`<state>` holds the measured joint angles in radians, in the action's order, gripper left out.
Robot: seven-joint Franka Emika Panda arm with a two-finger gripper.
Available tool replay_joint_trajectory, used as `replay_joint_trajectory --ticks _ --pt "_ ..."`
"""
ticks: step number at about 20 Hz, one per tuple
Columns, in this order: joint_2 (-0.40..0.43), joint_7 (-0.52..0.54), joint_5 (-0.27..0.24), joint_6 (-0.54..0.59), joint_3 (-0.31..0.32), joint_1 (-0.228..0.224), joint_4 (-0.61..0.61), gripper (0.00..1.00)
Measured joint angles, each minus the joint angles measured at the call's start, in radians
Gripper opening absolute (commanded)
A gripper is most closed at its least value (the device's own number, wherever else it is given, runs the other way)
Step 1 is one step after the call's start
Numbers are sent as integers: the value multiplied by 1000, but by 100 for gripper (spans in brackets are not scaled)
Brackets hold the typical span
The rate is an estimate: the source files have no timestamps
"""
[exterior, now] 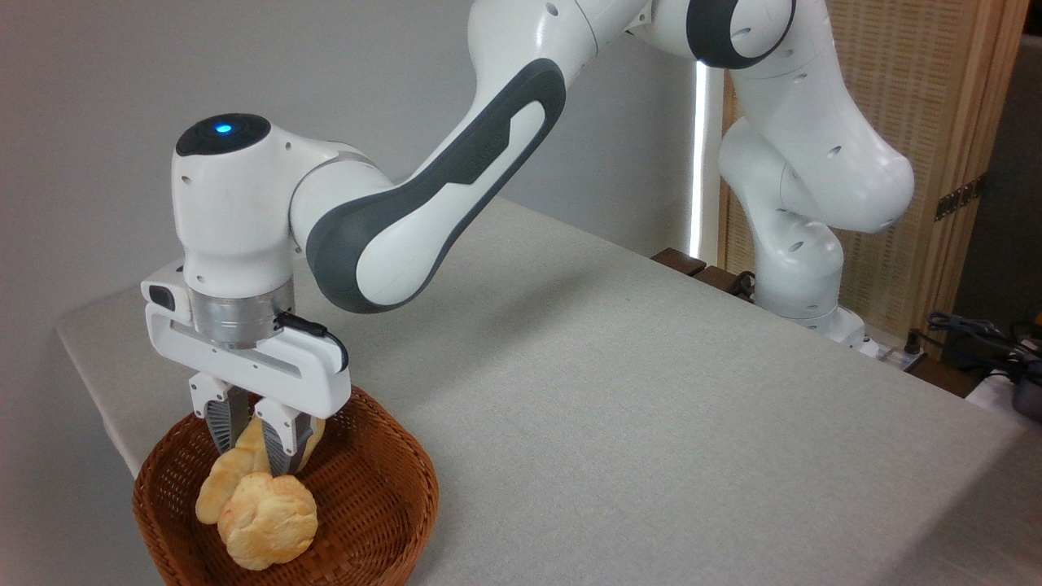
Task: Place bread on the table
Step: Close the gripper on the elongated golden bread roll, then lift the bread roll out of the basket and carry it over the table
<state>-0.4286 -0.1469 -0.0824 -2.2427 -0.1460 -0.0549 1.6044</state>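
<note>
Wicker, brown and round: the basket (pixel 366 521) sits lower left of the frame, and in it I see the bread (pixel 224 480), its long axis slanting up and right to pass between the fingers of my gripper (pixel 252 439), which look closed on its upper half. A bun (pixel 269 521) leans against it; bare table (pixel 651 391) waits rightward.

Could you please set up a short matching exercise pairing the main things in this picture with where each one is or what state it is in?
Things:
1. bread
2. round bun
3. wicker basket
4. gripper

Places or states:
A. stands at the table's near left corner
B. lies at the front inside the basket
C. lowered into the basket, fingers either side of a loaf
D. long and pale golden, leaning behind the bun

Pairs: 1-D, 2-B, 3-A, 4-C
</note>
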Motion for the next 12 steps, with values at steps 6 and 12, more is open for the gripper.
replay_joint_trajectory --ticks 6,12 --pt "7 -72 -10 263 1 35 -161 32" --pt "83 -279 -13 519 -2 66 -235 40"
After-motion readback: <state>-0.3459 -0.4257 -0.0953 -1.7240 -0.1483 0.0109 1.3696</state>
